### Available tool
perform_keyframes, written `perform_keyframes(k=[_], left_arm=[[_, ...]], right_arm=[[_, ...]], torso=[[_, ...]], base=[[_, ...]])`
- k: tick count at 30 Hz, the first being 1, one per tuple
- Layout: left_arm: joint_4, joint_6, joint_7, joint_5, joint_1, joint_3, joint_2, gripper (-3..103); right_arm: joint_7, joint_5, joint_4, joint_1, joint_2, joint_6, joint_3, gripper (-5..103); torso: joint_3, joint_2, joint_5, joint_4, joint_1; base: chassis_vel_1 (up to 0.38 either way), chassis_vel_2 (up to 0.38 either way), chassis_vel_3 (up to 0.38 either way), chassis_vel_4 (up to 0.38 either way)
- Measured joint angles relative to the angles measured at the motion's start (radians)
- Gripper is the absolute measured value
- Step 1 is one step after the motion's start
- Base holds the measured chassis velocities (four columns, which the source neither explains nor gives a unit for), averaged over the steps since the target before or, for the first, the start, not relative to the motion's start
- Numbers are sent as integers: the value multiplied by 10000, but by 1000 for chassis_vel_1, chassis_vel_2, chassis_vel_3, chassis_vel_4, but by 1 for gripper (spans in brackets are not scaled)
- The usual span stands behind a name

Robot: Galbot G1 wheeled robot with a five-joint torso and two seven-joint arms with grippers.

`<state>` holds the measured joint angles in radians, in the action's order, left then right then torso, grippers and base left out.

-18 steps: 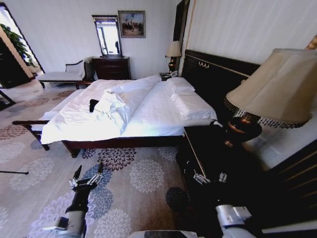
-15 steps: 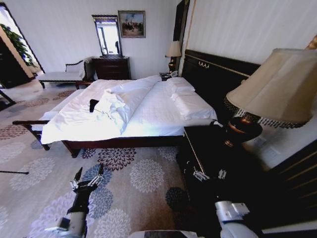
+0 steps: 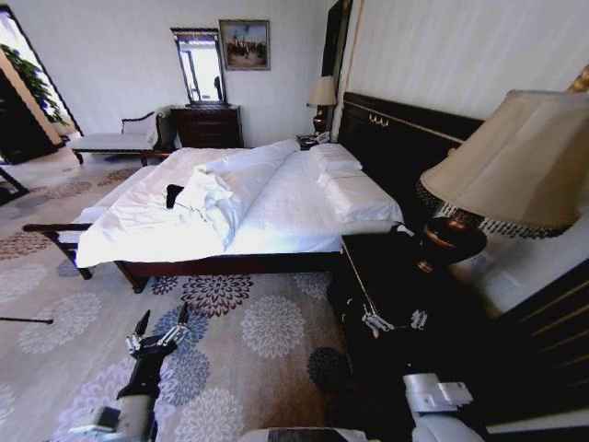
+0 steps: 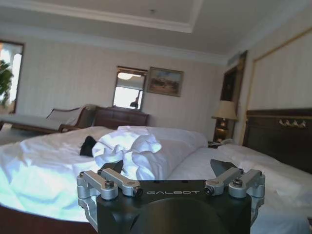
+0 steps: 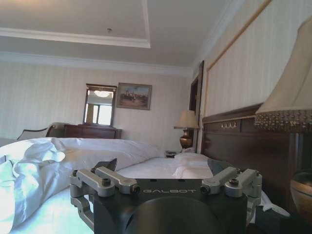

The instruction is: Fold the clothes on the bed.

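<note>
Both sets of jaws stand apart with nothing between them. From the head view, the left gripper (image 3: pixel 158 324) is held low over the flowered carpet (image 3: pixel 248 331), well short of the bed (image 3: pixel 276 216), its fingers spread. The right gripper (image 3: pixel 396 321) hangs in front of the dark nightstand (image 3: pixel 396 276) at the bed's near corner, beneath a big table lamp (image 3: pixel 502 166). The bed lies across the room ahead with its white duvet (image 3: pixel 221 193) bunched into a ridge down the middle and pillows (image 3: pixel 345 180) stacked against the dark headboard (image 3: pixel 405 138). The clothes (image 3: pixel 174 194) show as a small black bundle on the bed's far-left part, tucked right against the crumpled duvet. A chaise bench (image 3: pixel 120 138) and a dresser (image 3: pixel 207 124) stand at the far wall.

In the left wrist view, the left gripper (image 4: pixel 170 171) points at the bed from close to mattress height, fingers wide. The black clothes (image 4: pixel 88 146) peek out just beside the heaped duvet (image 4: pixel 134 153), partly hidden by it.

In the right wrist view, the right gripper (image 5: pixel 163 170) faces along the bed toward the pillows (image 5: pixel 192 163) and headboard (image 5: pixel 239 136), fingers open, with the lamp shade (image 5: pixel 292 92) close at one side and rumpled duvet (image 5: pixel 44 161) at the other.
</note>
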<state>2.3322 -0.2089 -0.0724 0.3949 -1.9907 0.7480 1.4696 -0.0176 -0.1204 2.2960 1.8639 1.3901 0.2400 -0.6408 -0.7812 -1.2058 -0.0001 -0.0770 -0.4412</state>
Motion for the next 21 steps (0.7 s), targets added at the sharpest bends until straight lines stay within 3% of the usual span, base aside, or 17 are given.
perform_keyframes(k=[8, 21], left_arm=[[7, 232, -358, 374, 286, -149, -66, 100], [-233, 403, -349, 621, 635, 19, -285, 100]], right_arm=[[266, 145, -68, 133, 295, -229, -51, 100], [553, 366, 3, 401, 588, -337, 52, 100]], torso=[[0, -1, 0, -2, 0], [0, 0, 1, -1, -1]], base=[[0, 0, 0, 0], [0, 0, 0, 0]])
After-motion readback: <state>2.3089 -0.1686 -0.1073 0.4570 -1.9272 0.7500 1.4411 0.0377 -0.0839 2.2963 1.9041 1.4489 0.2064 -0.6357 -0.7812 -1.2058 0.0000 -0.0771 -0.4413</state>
